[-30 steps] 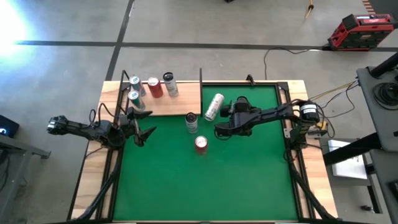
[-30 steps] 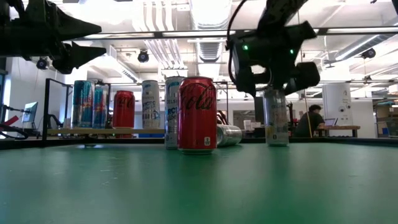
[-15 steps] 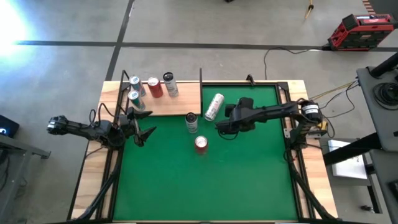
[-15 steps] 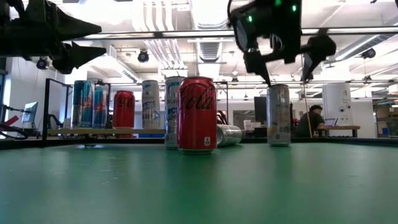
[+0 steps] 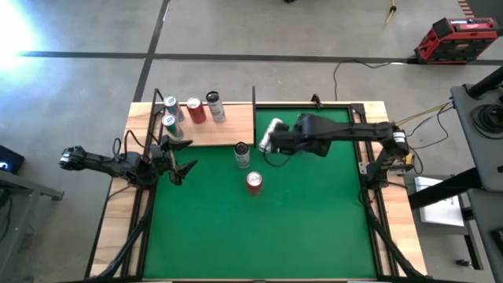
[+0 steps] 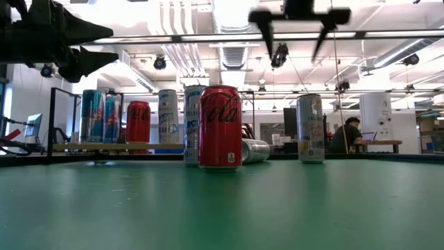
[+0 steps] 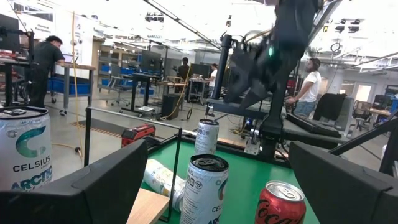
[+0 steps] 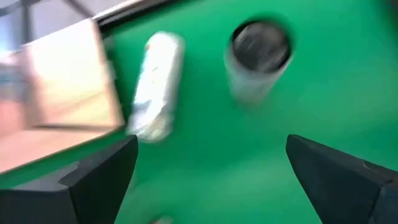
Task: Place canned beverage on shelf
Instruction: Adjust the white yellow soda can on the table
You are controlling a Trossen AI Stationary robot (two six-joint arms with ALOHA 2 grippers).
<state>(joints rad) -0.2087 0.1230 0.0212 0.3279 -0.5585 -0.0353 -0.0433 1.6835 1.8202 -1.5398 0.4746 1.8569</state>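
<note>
Right gripper [image 5: 298,137] spread wide, empty, hovering above mat [image 5: 314,228] near my tipped silver can [image 5: 269,134] beside shelf [image 5: 224,130]. Upright silver can [image 6: 310,129] stands apart. Shelf holds four cans. Left gripper [image 5: 182,167] spread, empty, waiting by shelf's near edge.

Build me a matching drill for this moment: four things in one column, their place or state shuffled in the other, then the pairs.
Things:
1. front Coca-Cola can
2. silver can
3. tall blue can
4. right gripper

Place or state:
a. open, up in the air
b. upright on the shelf
c. upright on the green mat
d. lying on its side

Pairs: 1-c; 2-d; 3-b; 4-a
</note>
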